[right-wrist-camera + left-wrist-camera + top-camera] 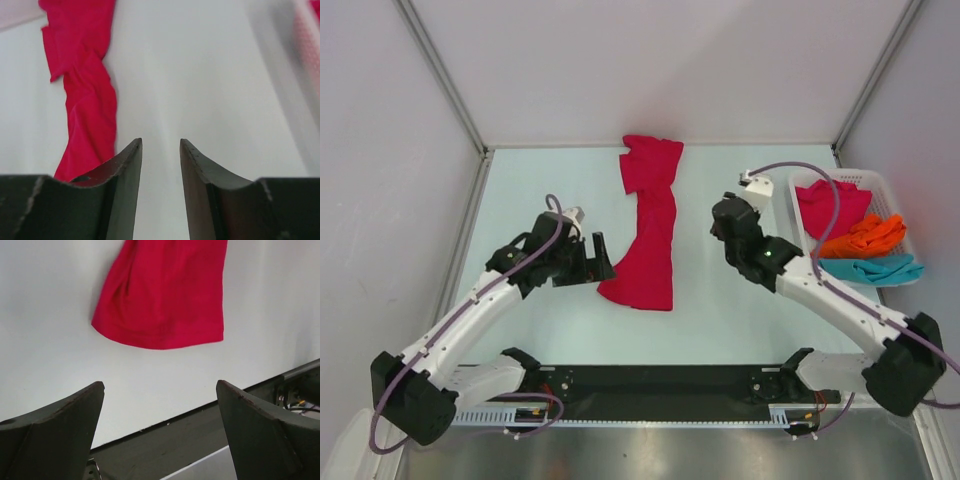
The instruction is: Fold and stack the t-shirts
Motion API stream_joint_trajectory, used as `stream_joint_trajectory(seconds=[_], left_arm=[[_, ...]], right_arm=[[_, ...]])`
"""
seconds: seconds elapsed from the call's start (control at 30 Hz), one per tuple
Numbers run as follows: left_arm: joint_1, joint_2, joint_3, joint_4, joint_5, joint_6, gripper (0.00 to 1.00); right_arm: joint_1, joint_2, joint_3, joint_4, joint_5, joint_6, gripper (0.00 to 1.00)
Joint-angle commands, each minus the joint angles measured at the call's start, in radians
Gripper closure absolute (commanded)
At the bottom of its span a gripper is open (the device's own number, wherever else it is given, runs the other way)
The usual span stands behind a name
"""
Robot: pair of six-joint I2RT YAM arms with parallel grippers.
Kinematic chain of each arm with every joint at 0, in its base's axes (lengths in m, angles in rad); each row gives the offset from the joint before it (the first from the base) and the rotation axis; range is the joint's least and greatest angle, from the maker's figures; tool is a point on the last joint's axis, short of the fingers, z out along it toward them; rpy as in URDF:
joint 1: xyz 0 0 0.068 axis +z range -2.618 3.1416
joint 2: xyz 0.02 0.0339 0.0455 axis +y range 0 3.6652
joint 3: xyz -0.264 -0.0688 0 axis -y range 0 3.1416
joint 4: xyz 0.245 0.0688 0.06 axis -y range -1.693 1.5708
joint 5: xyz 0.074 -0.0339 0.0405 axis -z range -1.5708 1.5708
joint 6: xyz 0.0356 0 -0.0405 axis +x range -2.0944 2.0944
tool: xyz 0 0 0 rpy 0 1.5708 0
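A crimson t-shirt (650, 225) lies on the table, folded lengthwise into a long narrow strip running from the back wall towards me. Its wide lower hem (160, 295) fills the top of the left wrist view. My left gripper (603, 255) (160, 385) hangs just left of that hem, open wide and holding nothing. My right gripper (723, 222) (161, 142) sits to the right of the strip (85, 100), apart from it. Its jaws stand a narrow gap apart with only bare table between them. Crimson (830, 205), orange (865, 237) and teal (875, 268) t-shirts lie bunched in the basket.
The white slatted basket (880, 180) stands at the right edge of the table, blurred in the right wrist view (307, 45). A black rail (660, 385) (200, 435) runs along the near edge between the arm bases. Pale walls close in the back and both sides.
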Motion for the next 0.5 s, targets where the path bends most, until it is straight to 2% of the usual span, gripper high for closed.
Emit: stream_joint_trajectory(seconds=[0.0,0.13,0.3,0.47], left_arm=[[0.16,0.024,0.024,-0.003,0.082,0.064,0.0],[0.31,0.004,0.078,-0.052,0.096,0.146,0.0],[0.458,-0.06,0.082,-0.066,0.162,0.214,0.02],[0.583,-0.045,0.024,-0.006,0.34,0.217,0.04]], right_arm=[[0.03,0.127,0.07,-0.065,-0.15,0.04,0.56],[0.02,0.132,0.018,0.033,-0.35,0.086,0.55],[-0.096,0.136,-0.11,0.159,-0.613,0.184,0.55],[-0.102,0.181,-0.117,0.18,-0.661,0.196,0.55]])
